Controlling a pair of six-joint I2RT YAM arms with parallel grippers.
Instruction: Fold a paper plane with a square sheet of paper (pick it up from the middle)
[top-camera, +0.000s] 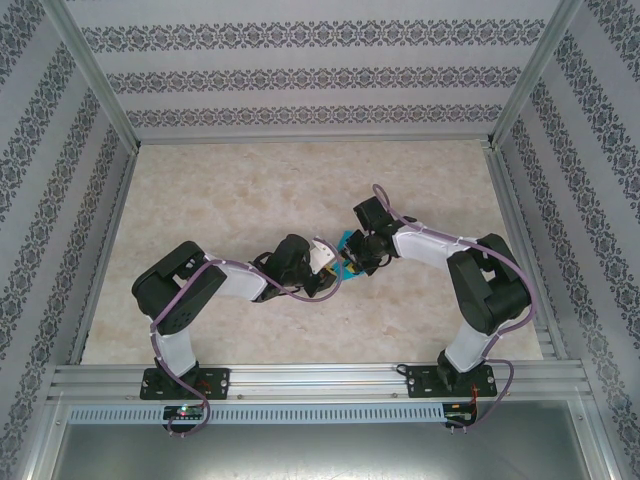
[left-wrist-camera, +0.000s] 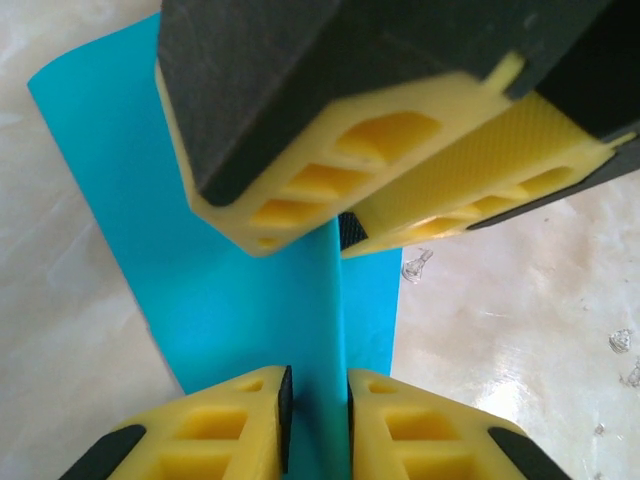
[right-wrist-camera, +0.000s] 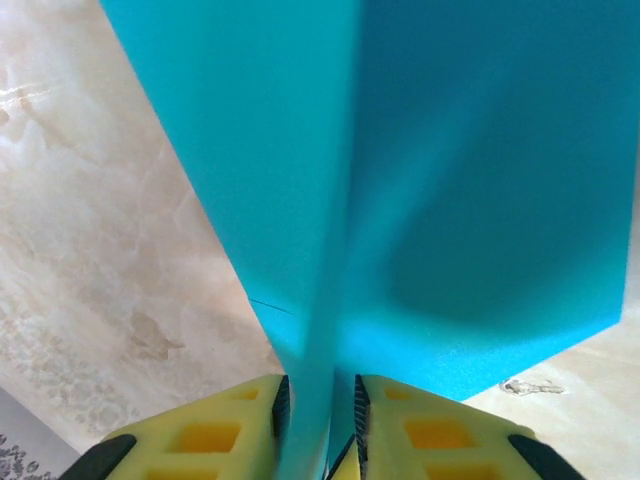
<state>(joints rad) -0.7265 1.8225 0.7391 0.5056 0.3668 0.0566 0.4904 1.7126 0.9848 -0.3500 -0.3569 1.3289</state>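
One square sheet of paper (left-wrist-camera: 200, 300), middle ridge raised, likely for lifting: left gripper (left-wrist-camera: 318, 385) is part open around it; right gripper (right-wrist-camera: 320, 390) straddles, grip unclear.

Overhead overview, wrist close-ups (sharing paper (left-wrist-camera: 250, 300))

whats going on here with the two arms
Both arms reach to the middle of the table, working on the square sheet of paper. A raised fold of it runs between the fingers of the left gripper and of the right gripper, which face each other. The left isn't pinching it; whether the right does is unclear. It is not a plane yet.
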